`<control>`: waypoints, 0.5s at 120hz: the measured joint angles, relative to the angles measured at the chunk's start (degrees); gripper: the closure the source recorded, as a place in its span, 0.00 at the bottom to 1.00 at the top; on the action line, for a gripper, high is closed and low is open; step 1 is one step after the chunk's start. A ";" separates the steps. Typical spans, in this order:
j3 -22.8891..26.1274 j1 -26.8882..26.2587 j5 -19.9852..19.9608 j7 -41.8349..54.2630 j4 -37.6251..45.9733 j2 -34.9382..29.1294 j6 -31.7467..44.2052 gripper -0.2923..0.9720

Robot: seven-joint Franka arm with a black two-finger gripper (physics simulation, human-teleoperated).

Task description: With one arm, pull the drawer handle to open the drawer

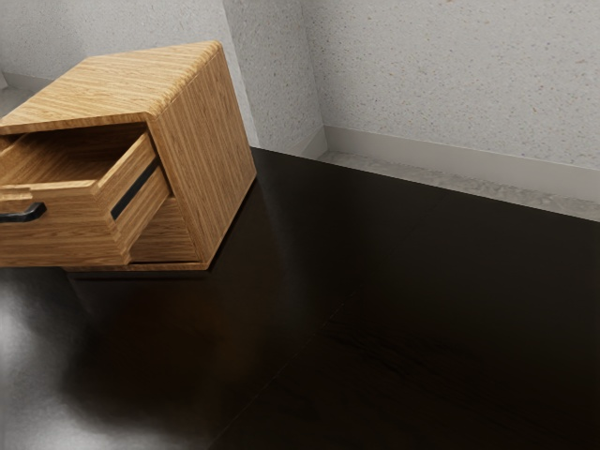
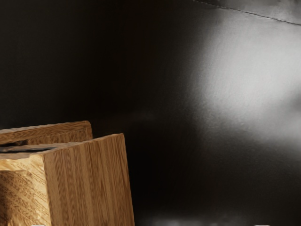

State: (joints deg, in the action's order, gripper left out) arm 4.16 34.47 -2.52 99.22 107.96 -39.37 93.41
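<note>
Closest thing: a chunk of light striped wood (image 2: 87,188) right up against the wrist camera, just under the hand. Honestly can't tell which part of the furniture it is.
Behind that chunk: a second wooden edge (image 2: 47,133), with a thin dark gap between the two.
Cabinet (image 1: 202,141): small oak-looking box standing upright at the exterior view's left, on a dark glossy surface (image 1: 394,328).
Drawer (image 1: 70,225): pulled well out of the Cabinet toward the exterior view's left, so it's open. You can look straight down into its bare wooden inside.
Handle (image 1: 22,213): black bar on the Drawer front, right at the exterior view's left edge and partly cut off by it.
Rail (image 1: 137,187): black strip along the Drawer's side, out in the open.
Lower panel (image 1: 164,234): plain wood under the open Drawer, set back in the Cabinet.
Gripper: can't tell whether it's open, closed or holding anything.
Glare: pale blurry patches on the dark glossy surface, both near the Cabinet and off beyond the wood chunk in the wrist view.
Wall (image 1: 450,66): rough pale plaster, with a light skirting board (image 1: 469,161) along its foot.
</note>
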 joint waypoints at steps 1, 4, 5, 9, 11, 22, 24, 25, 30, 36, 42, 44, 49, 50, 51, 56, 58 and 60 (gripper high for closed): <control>0.17 -0.42 -0.06 -0.36 -1.20 -0.22 -0.34 0.33; 0.65 -1.55 -0.36 -1.62 -4.76 -0.09 -1.42 0.32; 0.78 -2.06 -0.51 -2.11 -6.13 0.39 -1.82 0.32; 1.54 -4.31 -1.21 -4.51 -12.37 3.83 -3.66 0.30; 1.87 -5.55 -1.43 -5.87 -15.30 5.88 -4.53 0.30; 2.39 -12.03 -2.96 -14.14 -24.04 16.26 -7.93 0.27; 2.27 -13.14 -3.09 -15.79 -24.95 18.16 -8.41 0.27; 2.19 -13.63 -3.14 -16.60 -25.35 18.99 -8.63 0.27; 1.54 -15.72 -3.29 -20.48 -28.84 23.97 -10.10 0.26; 1.13 -17.13 -3.38 -24.82 -32.69 29.01 -12.03 0.25; -0.36 -19.87 -3.26 -29.20 -34.57 32.61 -13.61 0.25; -0.99 -20.81 -3.21 -30.69 -34.97 33.36 -14.09 0.25; -2.08 -22.37 -3.09 -34.38 -35.72 34.62 -15.22 0.24; -2.21 -22.57 -3.07 -35.09 -35.82 34.78 -15.41 0.24; -2.33 -22.73 -3.06 -35.80 -35.90 34.93 -15.60 0.24; -2.74 -23.29 -2.97 -39.19 -36.17 35.50 -16.35 0.24; -2.86 -23.41 -2.94 -40.50 -36.23 35.81 -16.60 0.24; -2.97 -23.51 -2.92 -41.81 -36.28 36.25 -16.83 0.24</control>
State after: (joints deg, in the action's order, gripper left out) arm 1.18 10.97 -5.45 57.42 71.68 -3.13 76.59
